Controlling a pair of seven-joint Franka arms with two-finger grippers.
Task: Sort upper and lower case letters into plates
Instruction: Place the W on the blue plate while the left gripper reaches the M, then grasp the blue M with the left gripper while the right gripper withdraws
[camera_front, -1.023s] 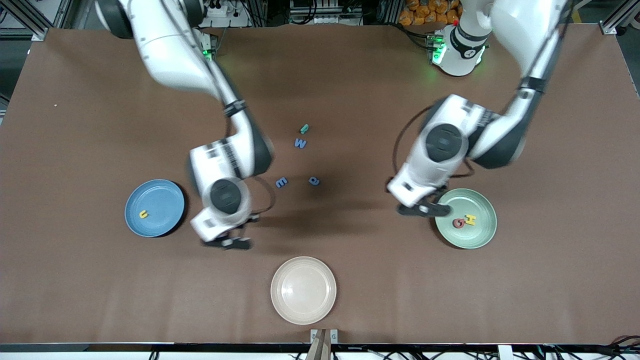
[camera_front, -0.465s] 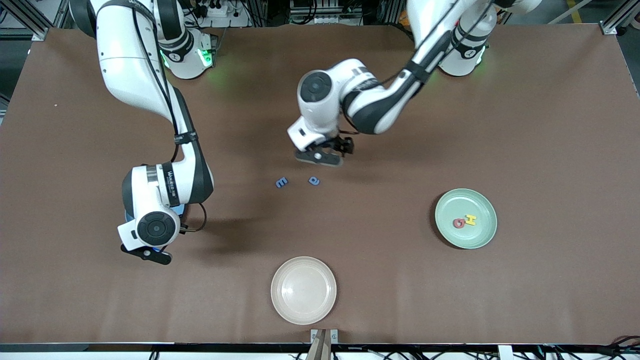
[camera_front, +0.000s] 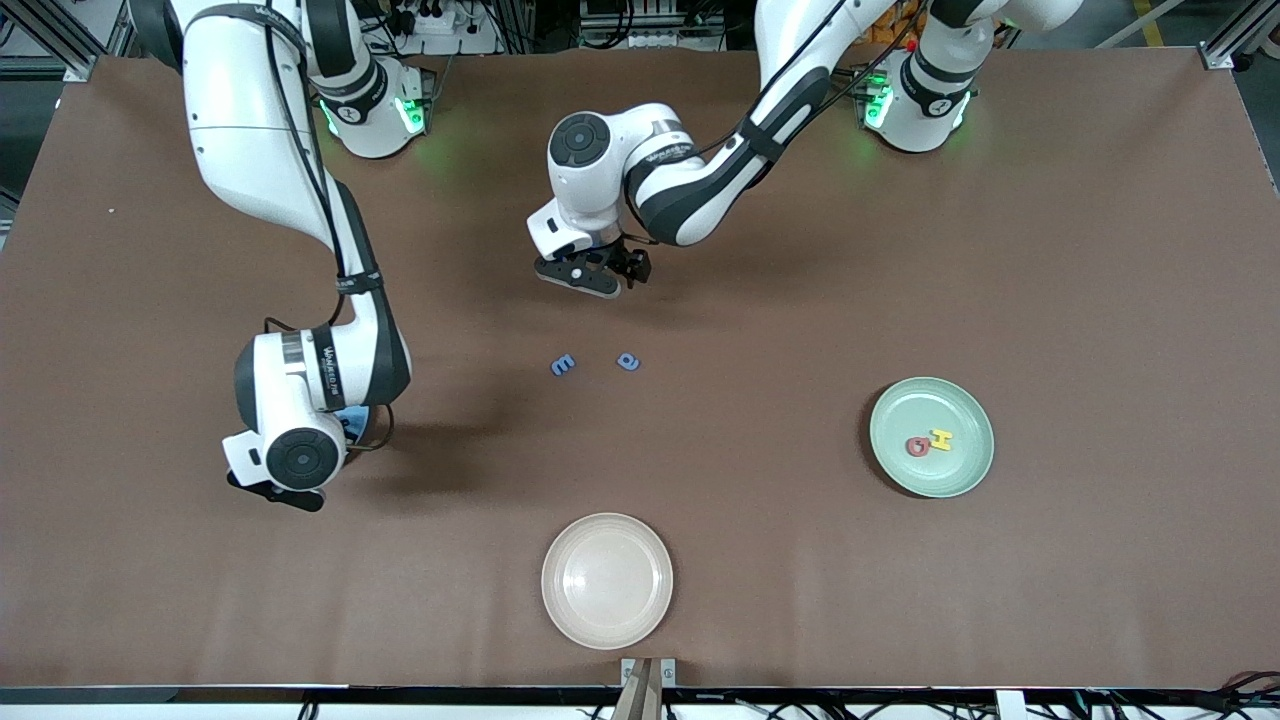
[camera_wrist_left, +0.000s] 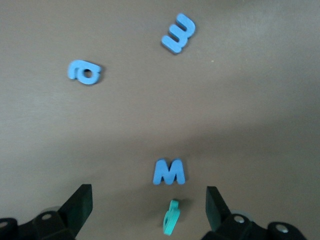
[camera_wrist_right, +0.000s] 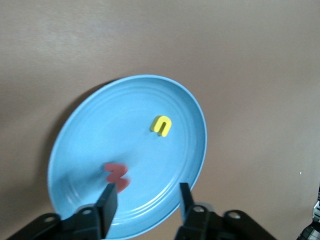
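The right gripper (camera_wrist_right: 145, 207) hangs over the blue plate (camera_wrist_right: 85, 150) at the right arm's end of the table, its fingers (camera_wrist_right: 107, 202) parted with nothing between them. In the right wrist view a blurred red letter (camera_wrist_right: 116, 175) shows against the plate just off the fingertips, apart from them; whether it rests on the plate cannot be told. A yellow letter u (camera_wrist_right: 161, 125) lies on the same plate, well apart from the red one. In the front view the right arm hides almost all of that plate.

The left gripper (camera_front: 590, 275) hovers over the middle of the table, jaws spread wide and empty. Under it on the cloth lie a blue M (camera_wrist_left: 169, 172) and a teal letter (camera_wrist_left: 170, 217), which sit between the two fingers (camera_wrist_left: 80, 207) in the left wrist view, the teal one just beside the M. A blue m (camera_front: 563, 365) and a blue a (camera_front: 628, 362) lie near each other, nearer the front camera than the left gripper's spot.

The pale green plate (camera_front: 960, 478) sits toward the left arm's end, holding a red G (camera_front: 916, 446) and a yellow H (camera_front: 941, 439) side by side. A cream plate (camera_front: 606, 580) stands nearest the front camera.
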